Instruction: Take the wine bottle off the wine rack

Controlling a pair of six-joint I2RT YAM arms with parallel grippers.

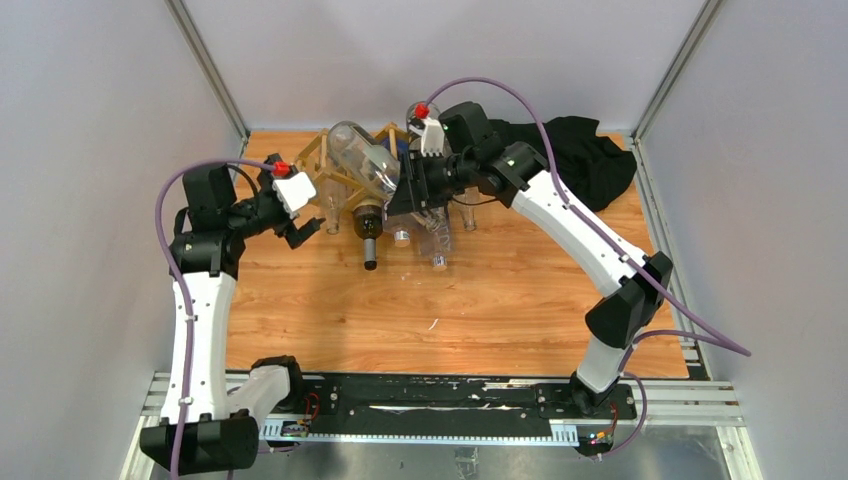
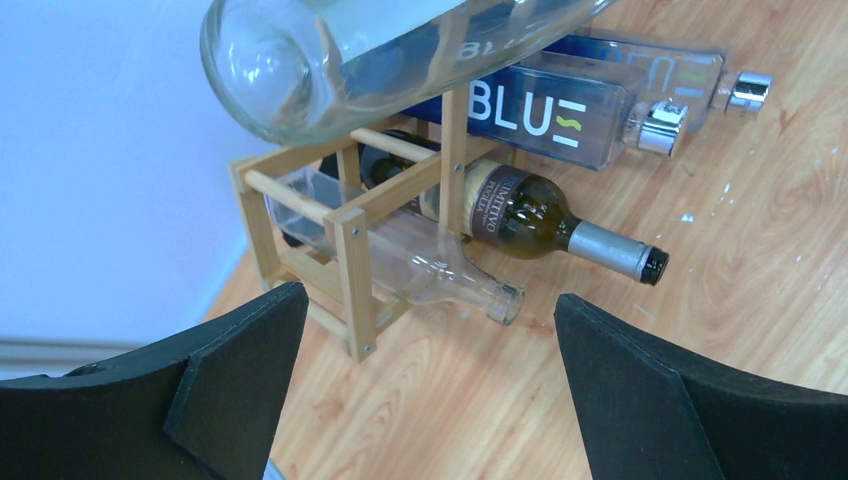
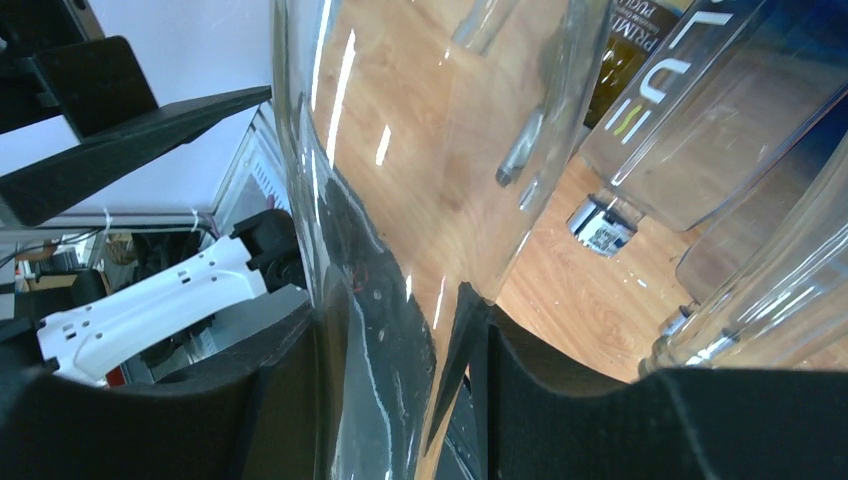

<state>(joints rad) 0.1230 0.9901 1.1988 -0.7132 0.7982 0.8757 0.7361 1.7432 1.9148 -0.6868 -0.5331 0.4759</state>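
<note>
Right gripper [image 1: 405, 196] around raised wine bottle [image 1: 360, 156]

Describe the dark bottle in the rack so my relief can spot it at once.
Start at the wooden rack on the table's far side. In its bottom row, beside a clear bottle, lies the dark bottle, neck sticking out toward the near side. It alone is dark glass, with a brown label and silver-foiled neck.

Clear wine bottle [image 3: 420, 150] filling the centre, pinched between the right gripper [image 3: 400, 395]'s black fingers [image 3: 270, 410], lettered bottles [image 3: 700, 110] at right, wooden table [image 3: 570, 290] beneath, white left arm [image 3: 150, 310] behind
</note>
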